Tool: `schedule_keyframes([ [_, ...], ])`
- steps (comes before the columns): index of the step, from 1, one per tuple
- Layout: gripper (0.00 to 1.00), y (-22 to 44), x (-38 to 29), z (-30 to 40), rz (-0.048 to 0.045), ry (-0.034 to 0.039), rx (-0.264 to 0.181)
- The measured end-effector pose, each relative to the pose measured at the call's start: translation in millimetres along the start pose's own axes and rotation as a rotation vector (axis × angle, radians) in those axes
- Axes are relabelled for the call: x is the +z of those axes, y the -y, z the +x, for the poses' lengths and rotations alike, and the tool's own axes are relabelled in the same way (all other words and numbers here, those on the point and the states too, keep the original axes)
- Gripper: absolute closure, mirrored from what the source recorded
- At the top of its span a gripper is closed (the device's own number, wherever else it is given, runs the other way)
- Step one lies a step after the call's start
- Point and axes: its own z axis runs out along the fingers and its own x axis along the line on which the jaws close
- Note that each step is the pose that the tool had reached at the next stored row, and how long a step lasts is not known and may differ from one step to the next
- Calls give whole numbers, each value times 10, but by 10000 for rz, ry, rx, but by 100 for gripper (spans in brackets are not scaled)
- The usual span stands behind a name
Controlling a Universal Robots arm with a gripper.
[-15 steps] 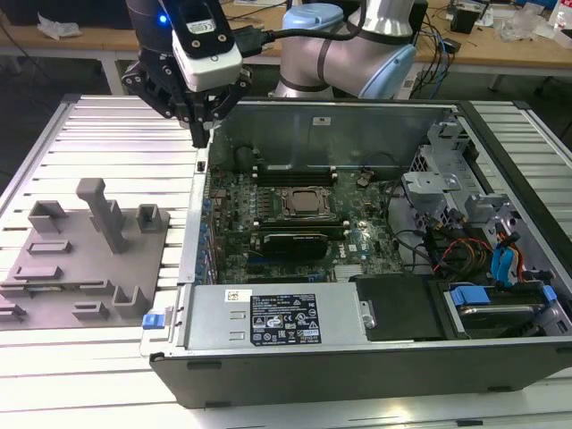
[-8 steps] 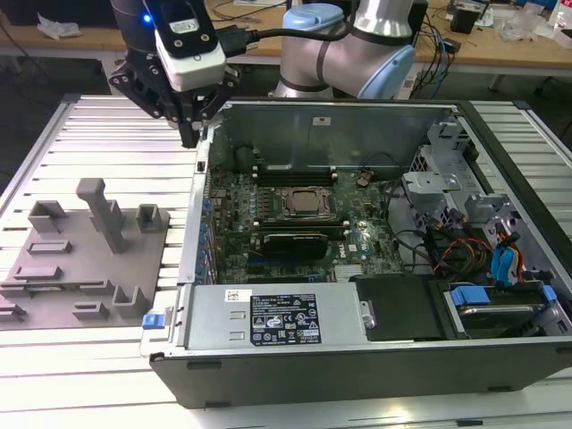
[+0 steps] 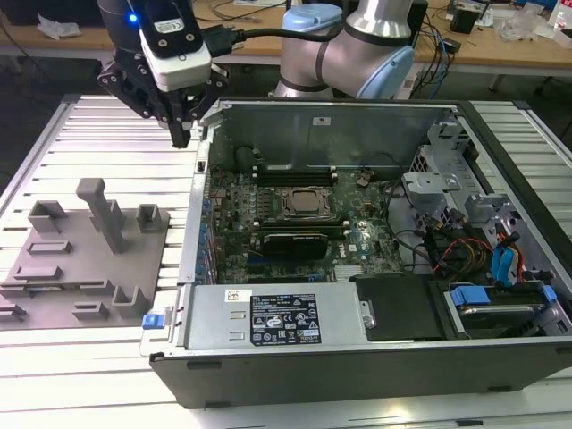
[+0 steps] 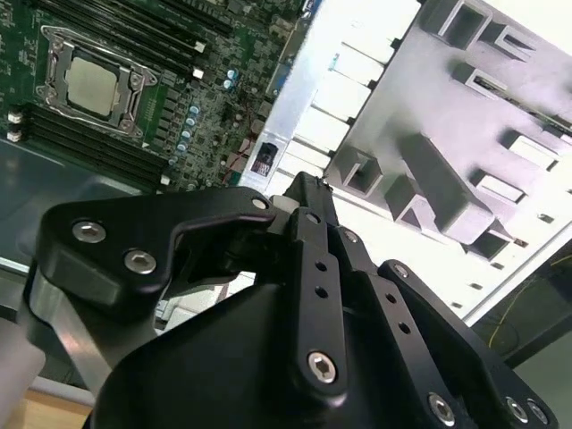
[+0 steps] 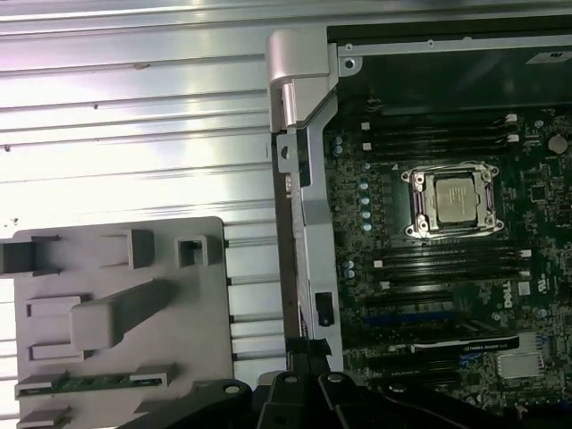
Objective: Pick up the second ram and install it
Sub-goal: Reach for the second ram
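One thin green ram stick seated in grey holder slot, first wrist view lower left, for pickup; black gripper pressed together, empty.

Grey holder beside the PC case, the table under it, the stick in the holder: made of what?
Grey holder: matte plastic, probably printed; dull, uniform grey. Table: bare metal, likely aluminium; bright, ribbed slats. Stick: green circuit board, seemingly laminate.

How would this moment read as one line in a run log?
end effector shut, empty | beside computer case wall | second ram in gray fixture slot, untouched
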Motion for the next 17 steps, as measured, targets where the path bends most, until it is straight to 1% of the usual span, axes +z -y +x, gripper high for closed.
schedule_keyframes([
  [2,89,4,-1,49,0,0,0],
  [4,89,5,-2,74,0,0,0],
  [6,89,10,-3,131,0,0,0],
  [9,89,14,-5,189,1,0,-1],
  [12,89,17,-6,234,1,0,0],
  [15,89,24,-8,328,2,0,1],
  [17,89,27,-9,359,2,0,-1],
])
